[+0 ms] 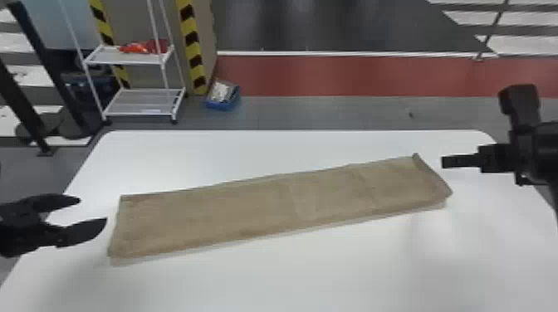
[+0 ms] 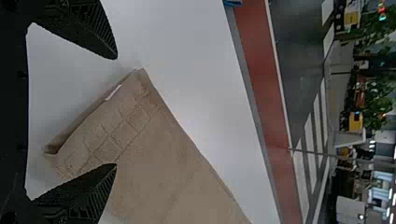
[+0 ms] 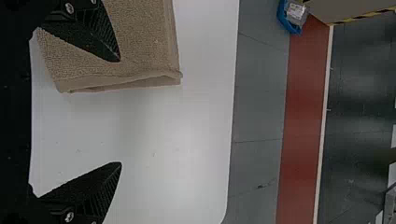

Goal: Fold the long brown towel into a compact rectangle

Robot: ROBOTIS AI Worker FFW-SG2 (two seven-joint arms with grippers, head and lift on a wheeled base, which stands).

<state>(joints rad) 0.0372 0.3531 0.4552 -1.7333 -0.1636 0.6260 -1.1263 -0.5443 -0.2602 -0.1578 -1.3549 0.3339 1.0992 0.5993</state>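
"Brown cloth, then: where is the towel (image 1: 278, 207) to be found, and how is it turned?"

"It is laid flat on the worktop (image 1: 290, 278), its long axis run from side to side but slanted, with the right end set farther from the robot than the left. Layers can be made out at the right end, so a lengthwise fold may be judged done; the strip has yet to be shortened."

"And by which arm is it more nearly met?"

"By the left, it seems, though little is in it. The left gripper (image 1: 93, 210) is held just beside the left end, its fingers spread wide and pointed toward the cloth. The right gripper (image 3: 120, 112) is placed near the far corner of the right end, also opened wide, with nothing held."

"What does the next fold hang on, then?"

"On that slant. An end should be pinched squarely across its edge and carried along the long axis, not straight across the worktop; otherwise the edges may be left crooked. All layers should be caught too, or the lower one could be left behind. Neither gripper is low enough yet."
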